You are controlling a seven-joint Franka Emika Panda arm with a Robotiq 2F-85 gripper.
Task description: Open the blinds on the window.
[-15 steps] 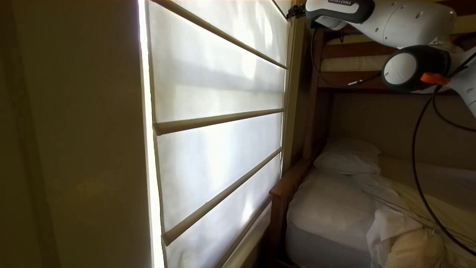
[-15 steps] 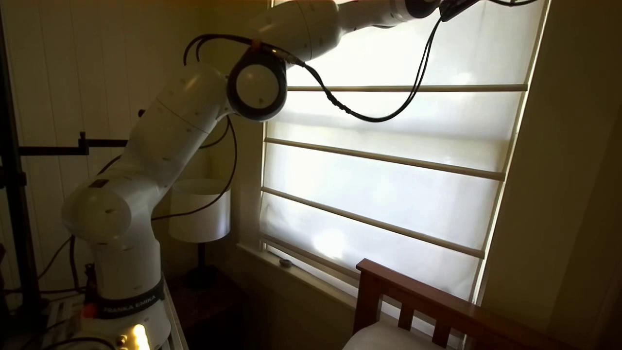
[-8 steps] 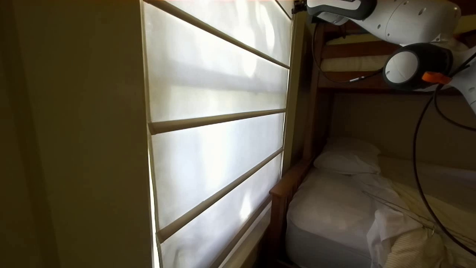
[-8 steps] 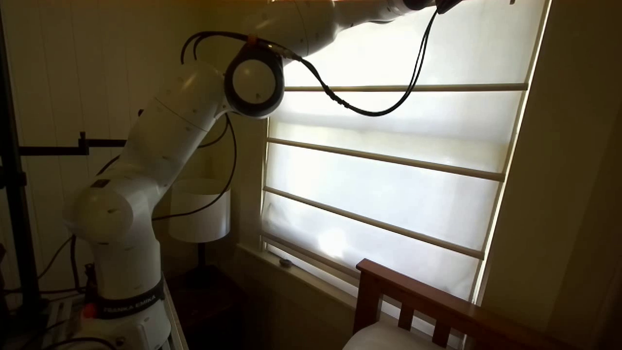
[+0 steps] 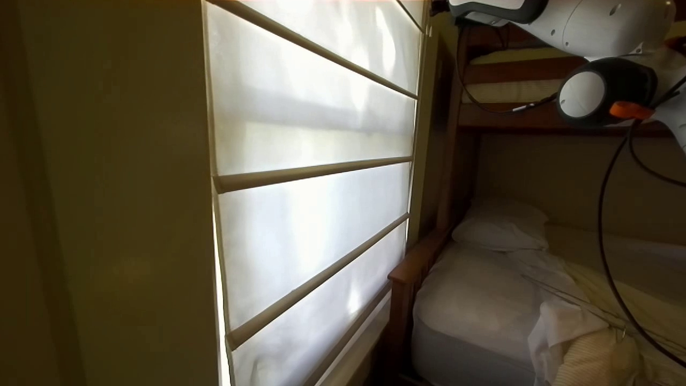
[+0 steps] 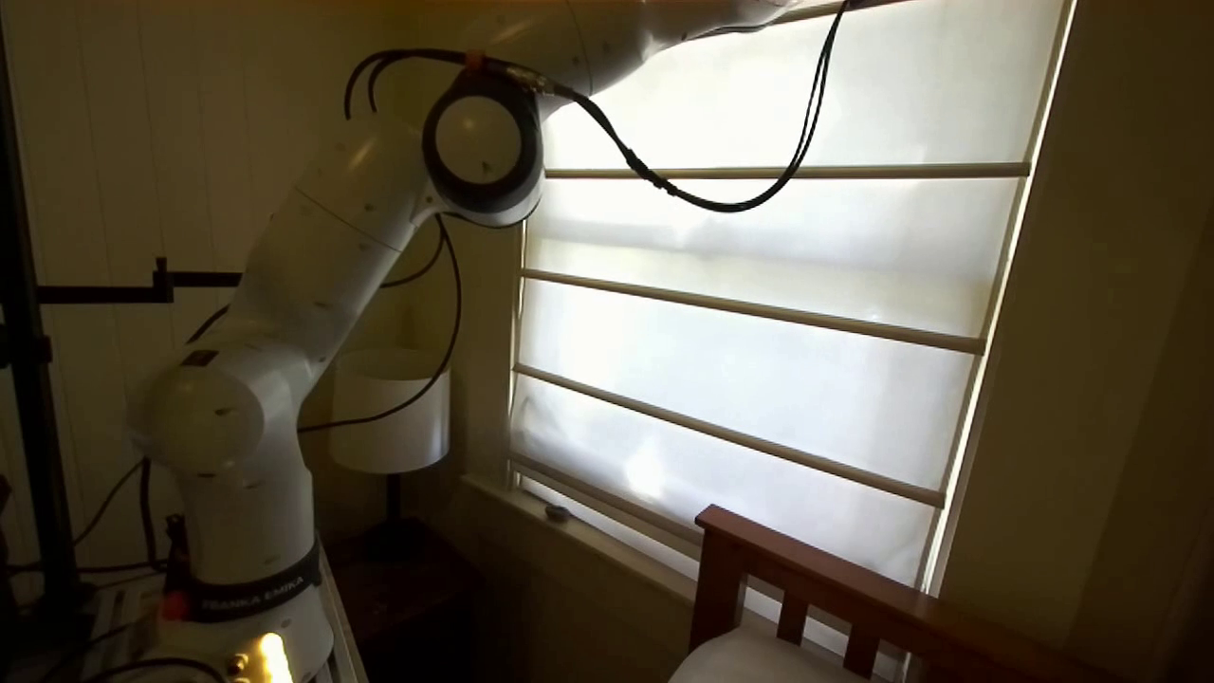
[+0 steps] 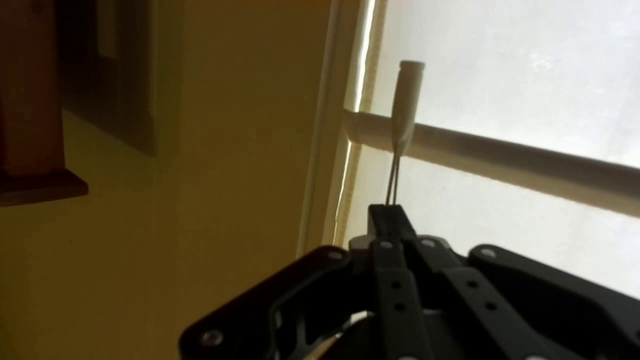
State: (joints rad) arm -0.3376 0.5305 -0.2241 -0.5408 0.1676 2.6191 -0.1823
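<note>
Cream-white blinds [image 5: 316, 214] hang down over the window in both exterior views, their wide panels split by ribs. The window's glass is hidden behind the fabric; its sill [image 6: 607, 555] shows below. In the wrist view a pale pull [image 7: 407, 97] sits in front of a rib, joined to two thin cords [image 7: 393, 180]. My gripper [image 7: 386, 212] is shut, its fingertips together where the cords run in, beside the blinds' edge. Only a dark bit of the gripper [image 5: 439, 7] shows at the top of an exterior view.
A wooden bunk bed [image 5: 514, 113] and a mattress [image 5: 482, 300] stand beside the blinds. A bed rail [image 6: 816, 564] crosses in front of the fabric's lower part. A lamp [image 6: 389, 417] stands behind the arm. A loose black cable [image 6: 730, 204] hangs under the arm.
My arm has drawn up and back; the hand has slid out of the top of an exterior view. The blinds have shifted sideways, narrowing the bright gap at one edge.
</note>
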